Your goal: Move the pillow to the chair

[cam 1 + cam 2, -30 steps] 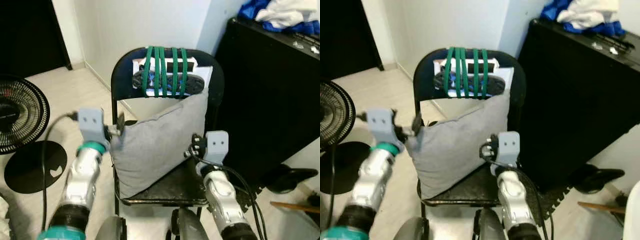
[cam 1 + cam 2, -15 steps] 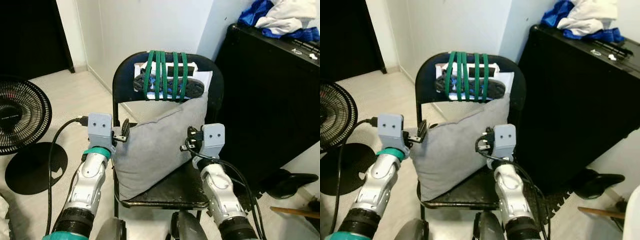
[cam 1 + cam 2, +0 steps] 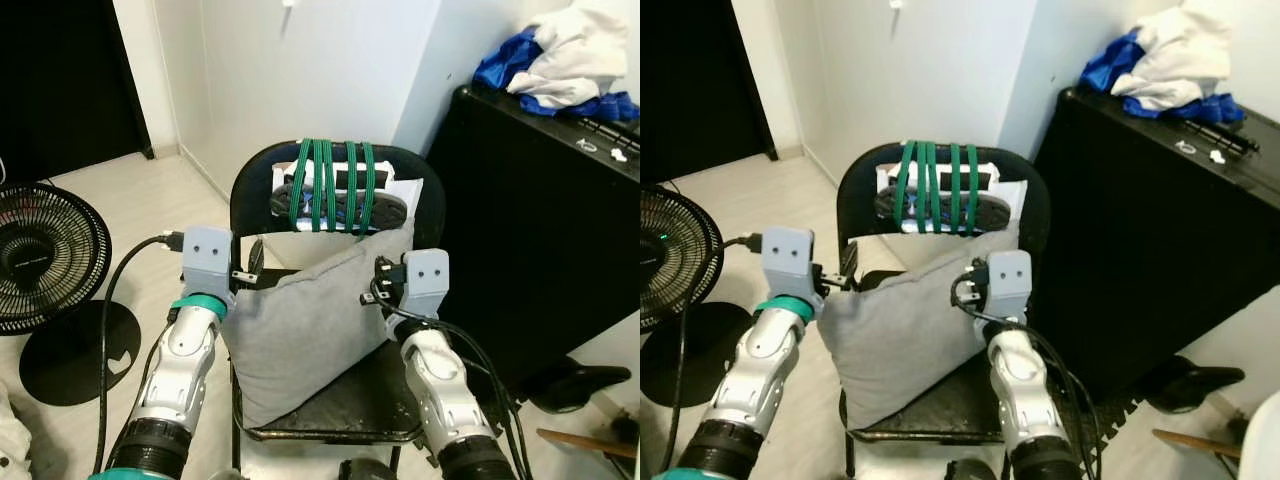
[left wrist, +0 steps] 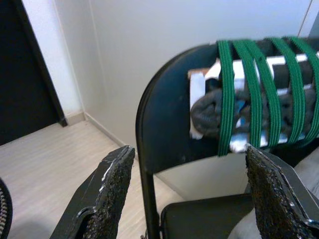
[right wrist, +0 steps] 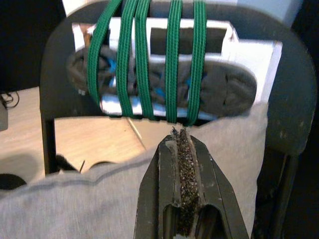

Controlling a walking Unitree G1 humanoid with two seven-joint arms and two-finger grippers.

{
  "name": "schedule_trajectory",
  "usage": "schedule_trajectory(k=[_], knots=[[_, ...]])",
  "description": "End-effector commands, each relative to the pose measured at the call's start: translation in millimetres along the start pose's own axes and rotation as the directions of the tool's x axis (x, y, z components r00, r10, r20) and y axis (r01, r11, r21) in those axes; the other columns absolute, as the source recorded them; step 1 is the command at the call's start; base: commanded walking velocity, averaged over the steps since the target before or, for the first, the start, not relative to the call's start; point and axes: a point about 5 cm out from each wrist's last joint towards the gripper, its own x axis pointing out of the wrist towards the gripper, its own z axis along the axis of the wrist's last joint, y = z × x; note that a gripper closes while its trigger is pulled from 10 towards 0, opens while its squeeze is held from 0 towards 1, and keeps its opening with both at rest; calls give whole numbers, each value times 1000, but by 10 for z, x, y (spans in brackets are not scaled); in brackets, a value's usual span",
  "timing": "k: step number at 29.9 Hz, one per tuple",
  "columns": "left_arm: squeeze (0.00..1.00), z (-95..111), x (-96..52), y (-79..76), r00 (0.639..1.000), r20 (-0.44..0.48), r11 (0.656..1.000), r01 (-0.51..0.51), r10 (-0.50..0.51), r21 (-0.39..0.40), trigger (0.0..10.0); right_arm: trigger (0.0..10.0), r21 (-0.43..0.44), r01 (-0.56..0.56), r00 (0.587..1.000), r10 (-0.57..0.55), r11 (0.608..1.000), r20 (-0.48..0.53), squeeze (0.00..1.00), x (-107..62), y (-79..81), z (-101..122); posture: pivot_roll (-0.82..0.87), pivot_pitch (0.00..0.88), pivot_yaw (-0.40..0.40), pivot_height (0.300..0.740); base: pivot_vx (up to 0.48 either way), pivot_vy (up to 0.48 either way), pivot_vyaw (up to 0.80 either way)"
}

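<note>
Grey fabric pillow (image 3: 305,330) sits on black folding chair (image 3: 262,180); I'd back both off straight, left end effector (image 4: 189,194) wide, right end effector (image 5: 182,189) pinched empty.

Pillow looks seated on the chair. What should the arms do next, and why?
Probably draw both arms back. The pillow already rests on the chair seat, leaning on its backrest. The left gripper is open beside it; the right gripper is shut above it, holding nothing.
</note>
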Motion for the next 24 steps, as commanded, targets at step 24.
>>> schedule_trajectory(k=[24], knots=[[0, -81, -85, 23, 998, -65, 1000, -5, 5, 0, 10000, 10000, 16, 55, 996, -54, 998, -69, 0, -36, -25, -93, 48, 20, -16, 740, 0, 0, 0]])
